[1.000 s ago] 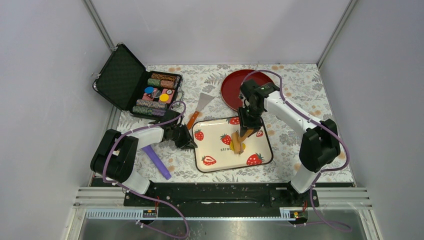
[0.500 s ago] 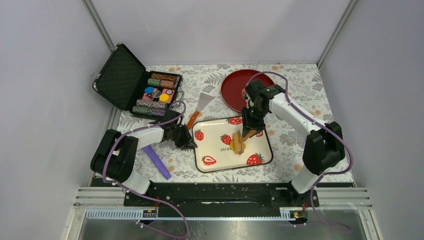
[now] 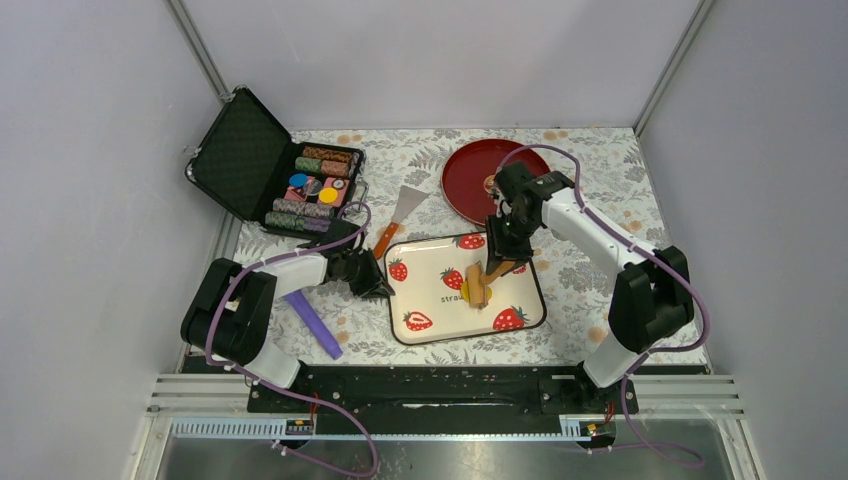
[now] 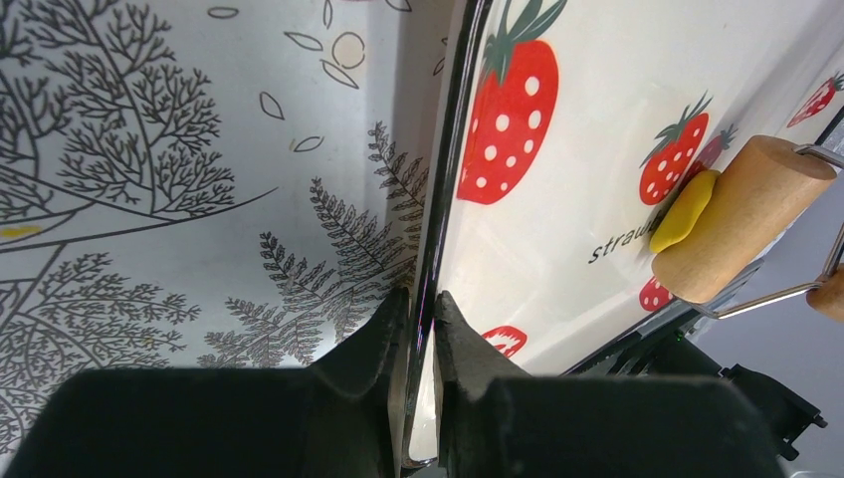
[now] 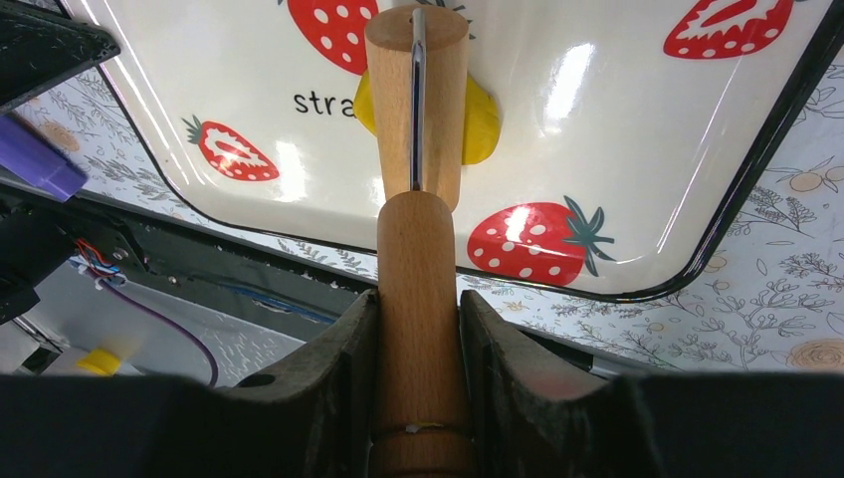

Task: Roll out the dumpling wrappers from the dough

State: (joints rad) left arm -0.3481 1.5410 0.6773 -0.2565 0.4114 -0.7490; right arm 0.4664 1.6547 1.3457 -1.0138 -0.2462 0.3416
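Note:
The yellow dough [image 5: 478,119] lies on the strawberry-print tray [image 3: 430,300], mostly under the wooden roller [image 5: 416,90]. It also shows in the left wrist view [image 4: 683,211] and the top view [image 3: 485,294]. My right gripper [image 5: 418,309] is shut on the roller's wooden handle [image 5: 416,289], and the roller drum [image 3: 477,285] rests on the dough. My left gripper [image 4: 420,304] is shut on the tray's left rim [image 4: 438,229], at the tray's left edge in the top view [image 3: 375,280]. No separate round wrapper shows.
A red plate [image 3: 470,175] stands behind the tray. An open black case of poker chips [image 3: 300,185] is at the back left. An orange-handled scraper [image 3: 398,215] lies between them. A purple stick [image 3: 315,322] lies near the left arm.
My right gripper has shifted a little to the right, and the roller has moved slightly with it over the dough. The left arm has not moved.

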